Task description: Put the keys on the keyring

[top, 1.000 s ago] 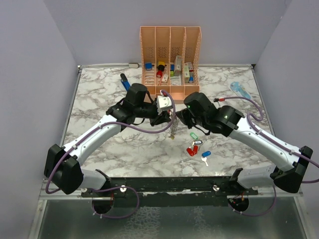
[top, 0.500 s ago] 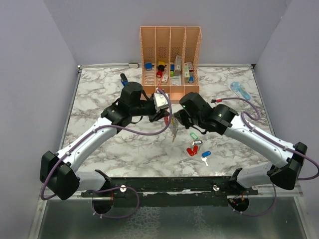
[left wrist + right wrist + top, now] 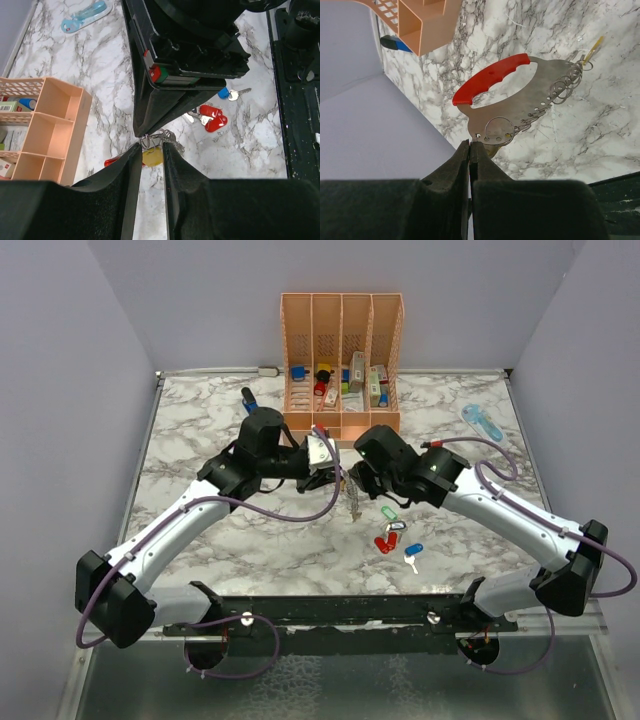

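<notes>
The keyring (image 3: 520, 100) is a silvery metal piece with a red loop and several small rings. My right gripper (image 3: 470, 145) is shut on its edge and holds it above the table. A yellow key (image 3: 594, 47) hangs from its far rings. My left gripper (image 3: 151, 150) meets it tip to tip, with a yellow key head (image 3: 152, 156) between its fingertips, under the rings (image 3: 160, 136). In the top view both grippers (image 3: 330, 478) (image 3: 356, 480) meet mid-table and the keyring (image 3: 352, 502) dangles below. Loose green (image 3: 388, 512), red (image 3: 385, 542) and blue (image 3: 414, 549) keys lie on the table.
The orange slotted rack (image 3: 342, 360) stands at the back centre with small items in it. A dark-blue pen-shaped tool (image 3: 250, 403) lies to its left. A pale-blue gadget (image 3: 482, 421) lies at the back right. The black front rail (image 3: 340, 610) runs along the near edge.
Both arms have shifted a little but the grippers have barely moved. The two grippers stay tip to tip on the keyring, which swings slightly below them.
</notes>
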You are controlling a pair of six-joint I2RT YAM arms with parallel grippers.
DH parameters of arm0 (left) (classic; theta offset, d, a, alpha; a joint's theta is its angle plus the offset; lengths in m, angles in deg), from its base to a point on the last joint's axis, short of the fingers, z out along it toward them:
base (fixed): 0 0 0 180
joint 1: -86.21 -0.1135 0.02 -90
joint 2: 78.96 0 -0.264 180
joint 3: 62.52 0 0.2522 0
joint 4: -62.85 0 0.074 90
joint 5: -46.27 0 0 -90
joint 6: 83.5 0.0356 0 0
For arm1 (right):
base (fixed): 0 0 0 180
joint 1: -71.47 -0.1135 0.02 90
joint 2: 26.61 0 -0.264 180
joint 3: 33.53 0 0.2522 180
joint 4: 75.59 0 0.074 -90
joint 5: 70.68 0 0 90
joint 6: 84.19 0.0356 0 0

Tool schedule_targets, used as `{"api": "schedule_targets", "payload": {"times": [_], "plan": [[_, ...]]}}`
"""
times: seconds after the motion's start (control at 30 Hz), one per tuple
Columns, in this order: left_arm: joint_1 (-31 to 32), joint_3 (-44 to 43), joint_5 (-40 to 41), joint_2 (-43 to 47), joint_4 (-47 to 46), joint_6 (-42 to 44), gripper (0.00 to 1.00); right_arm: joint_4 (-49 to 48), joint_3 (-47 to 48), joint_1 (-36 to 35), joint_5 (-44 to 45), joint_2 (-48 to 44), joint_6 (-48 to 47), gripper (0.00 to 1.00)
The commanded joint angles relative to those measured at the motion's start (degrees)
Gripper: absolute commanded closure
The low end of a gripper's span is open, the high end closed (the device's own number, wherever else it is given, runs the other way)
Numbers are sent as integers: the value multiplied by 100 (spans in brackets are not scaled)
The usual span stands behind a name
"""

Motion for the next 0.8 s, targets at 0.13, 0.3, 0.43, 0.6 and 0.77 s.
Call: {"api": "schedule_targets", "payload": {"times": [0.13,0.3,0.43,0.6,0.77], "plan": [[160,179,364,86,-180,218,72,5,430,44,-19,195,73,99],[202,289,694,97,-291,210,72,-77,430,48,-62,182,-2,99],[207,327,887,100,-358,199,72,-133,383,44,-83,130,-35,99],[211,395,974,87,-489,202,72,-205,331,44,-105,85,-81,99],[220,433,1021,65,-569,194,72,-333,298,44,-158,41,-160,99]]}}
